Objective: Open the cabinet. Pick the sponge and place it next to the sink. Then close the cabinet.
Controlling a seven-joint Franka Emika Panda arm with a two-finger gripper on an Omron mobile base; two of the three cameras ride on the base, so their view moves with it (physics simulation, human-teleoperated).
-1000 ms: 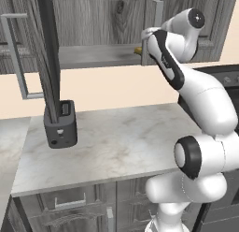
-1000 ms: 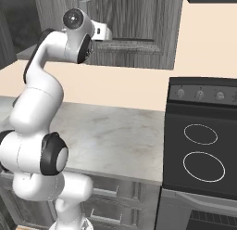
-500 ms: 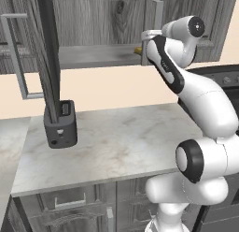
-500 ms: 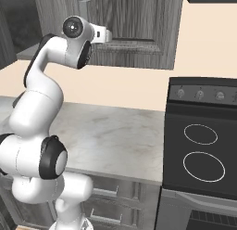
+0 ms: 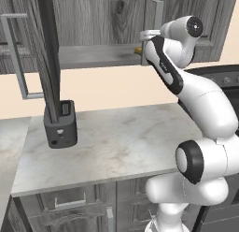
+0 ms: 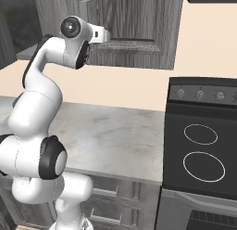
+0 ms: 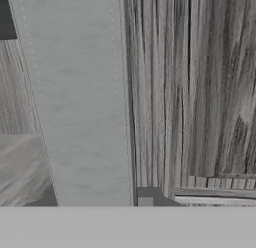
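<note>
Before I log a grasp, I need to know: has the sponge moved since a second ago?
No. The sponge lies at the same spot on the cabinet shelf, just left of the right door's silver handle.

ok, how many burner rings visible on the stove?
2. Both on the black stove top, right base view: far ring, near ring in front of it. The stove runs past the frame's right edge, so more may be hidden.

Black toaster (image 5: 60,126) on marble counter (image 5: 121,142); black stove (image 6: 200,152) alongside.
</note>
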